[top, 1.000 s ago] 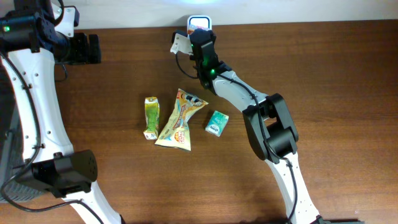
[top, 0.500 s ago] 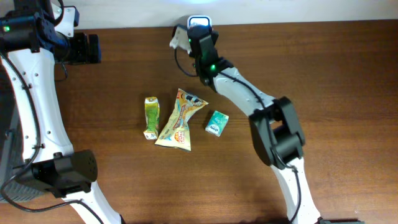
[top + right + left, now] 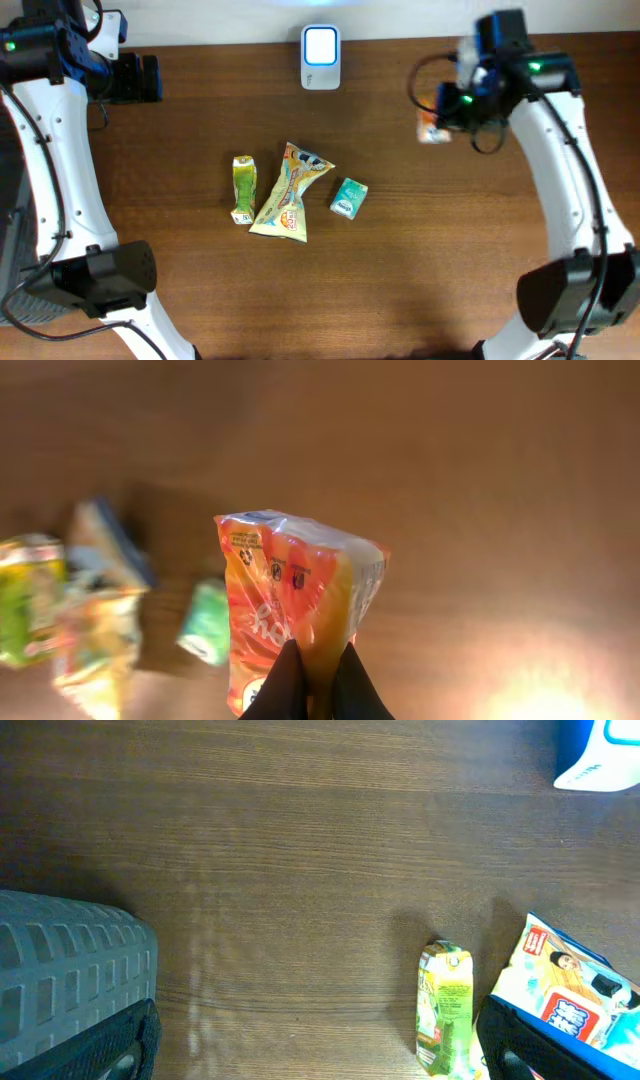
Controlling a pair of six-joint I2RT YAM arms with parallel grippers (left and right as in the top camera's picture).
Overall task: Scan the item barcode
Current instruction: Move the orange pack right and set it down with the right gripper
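Orange packet (image 3: 300,590): clamped in our right gripper (image 3: 310,672), well right of scanner (image 3: 320,45); three packets (image 3: 290,190) pending, we judge; left gripper (image 3: 152,78) spread wide.

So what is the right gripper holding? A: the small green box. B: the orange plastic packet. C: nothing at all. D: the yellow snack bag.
B: the right gripper is pinched shut on the bottom edge of the orange plastic packet, holding it above the brown wooden table.
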